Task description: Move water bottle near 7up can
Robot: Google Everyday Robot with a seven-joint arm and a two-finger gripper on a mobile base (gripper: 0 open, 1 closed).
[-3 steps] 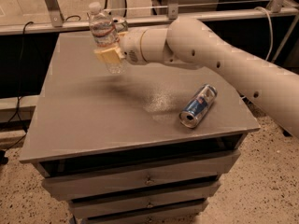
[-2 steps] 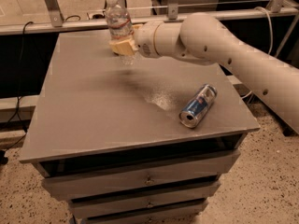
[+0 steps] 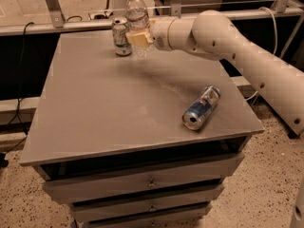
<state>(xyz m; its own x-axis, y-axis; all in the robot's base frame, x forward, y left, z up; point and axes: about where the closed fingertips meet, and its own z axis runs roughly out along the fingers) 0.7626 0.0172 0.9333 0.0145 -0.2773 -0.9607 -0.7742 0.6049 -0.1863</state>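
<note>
The water bottle (image 3: 137, 14) is clear ribbed plastic with a white cap and stands upright at the back of the grey table (image 3: 104, 108). My gripper (image 3: 139, 39) is shut on its lower half, reaching in from the right. The 7up can (image 3: 121, 37), pale with green and red markings, stands upright just left of the bottle, almost touching it. The bottle's base shows below my fingers, but I cannot tell whether it rests on the table.
A blue-and-silver can (image 3: 202, 107) lies on its side near the table's right front. Metal rails and frame posts (image 3: 52, 6) run behind the table. Drawers (image 3: 147, 179) sit under the tabletop. My white arm (image 3: 237, 46) spans the back right.
My gripper has carried the water bottle from the table's left back toward the back, and now holds it right beside the 7up can.
</note>
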